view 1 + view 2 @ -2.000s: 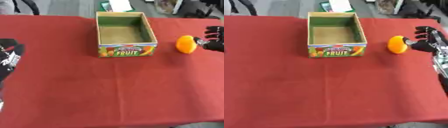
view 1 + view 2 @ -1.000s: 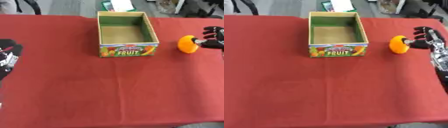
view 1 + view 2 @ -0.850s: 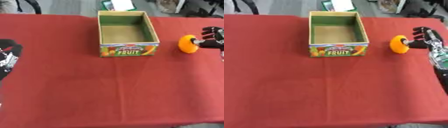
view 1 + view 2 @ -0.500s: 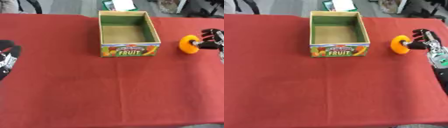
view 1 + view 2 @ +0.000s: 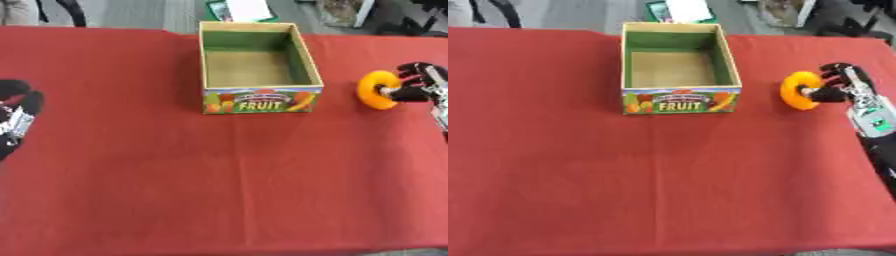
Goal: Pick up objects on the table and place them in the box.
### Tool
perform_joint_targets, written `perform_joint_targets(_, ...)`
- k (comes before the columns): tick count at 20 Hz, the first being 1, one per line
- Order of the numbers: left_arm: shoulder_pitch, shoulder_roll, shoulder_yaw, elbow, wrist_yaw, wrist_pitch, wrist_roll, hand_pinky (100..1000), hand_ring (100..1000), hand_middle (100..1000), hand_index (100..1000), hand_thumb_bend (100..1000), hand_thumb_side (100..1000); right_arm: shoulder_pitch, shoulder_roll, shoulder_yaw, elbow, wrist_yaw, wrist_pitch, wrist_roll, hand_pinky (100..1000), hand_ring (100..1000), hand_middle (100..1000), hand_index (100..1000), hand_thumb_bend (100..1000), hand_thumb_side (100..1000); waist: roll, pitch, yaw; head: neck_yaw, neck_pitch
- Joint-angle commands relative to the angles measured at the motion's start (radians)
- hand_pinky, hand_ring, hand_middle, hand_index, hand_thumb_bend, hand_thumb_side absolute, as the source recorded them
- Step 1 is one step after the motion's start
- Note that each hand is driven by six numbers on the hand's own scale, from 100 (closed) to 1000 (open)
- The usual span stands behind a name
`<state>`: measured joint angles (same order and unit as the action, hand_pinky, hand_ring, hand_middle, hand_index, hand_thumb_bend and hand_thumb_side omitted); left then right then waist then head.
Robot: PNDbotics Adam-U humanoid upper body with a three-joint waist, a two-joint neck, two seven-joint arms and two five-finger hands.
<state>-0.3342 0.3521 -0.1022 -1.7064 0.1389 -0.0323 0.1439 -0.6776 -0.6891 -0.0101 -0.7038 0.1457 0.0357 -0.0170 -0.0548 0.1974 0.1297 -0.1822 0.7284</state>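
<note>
- The orange object (image 5: 800, 90) sat at the right of the frame, to the right of the box and well apart from it, level with the box's front wall.
- It looked like a rounded orange-yellow piece, taller than wide, its long axis running roughly up and down the frame; a dark spot showed on its right face where a finger met it. What it was exactly could not be told.
- The right hand (image 5: 839, 85) came in from the right edge, its dark thumb at the orange object's right side, the other fingers still to the right of it, not yet gripping.
- The box (image 5: 677, 104) stood open in the upper middle, its long axis running from near to far, with green inner walls, a bare brown floor and "FRUIT" printed on the near wall.
- The left hand (image 5: 12, 120) showed at the left edge, mid-height; whether its fingers were spread or curled could not be told.
- A red cloth (image 5: 219, 185) covered the table, with a faint crease down its middle.
- Beyond the far edge lay grey floor and a green item with a white sheet (image 5: 236, 9).
</note>
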Motion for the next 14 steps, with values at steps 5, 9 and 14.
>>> perform_joint_targets(5, -0.016, 0.017, 0.003, -0.019, 0.005, -0.001, -0.001, 717, 777, 641, 644, 612, 390, -0.012, -0.020, 0.005, -0.007, 0.095, -0.009, 0.053, 713, 662, 529, 599, 100, 100, 0.001, -0.012, -0.001, 0.001, -0.002)
perform_joint_targets(9, -0.016, 0.018, 0.003, -0.019, 0.005, -0.001, 0.000, 717, 777, 642, 644, 613, 390, -0.010, -0.020, -0.002, -0.018, 0.146, -0.003, 0.016, 651, 589, 390, 446, 100, 100, 0.002, -0.013, -0.003, 0.002, 0.000)
perform_joint_targets(14, -0.015, 0.018, 0.003, -0.021, 0.005, 0.000, 0.001, 717, 777, 643, 644, 614, 390, -0.006, -0.023, -0.010, -0.036, 0.175, -0.004, -0.092, 548, 486, 213, 275, 100, 100, 0.003, -0.015, -0.004, 0.003, 0.001)
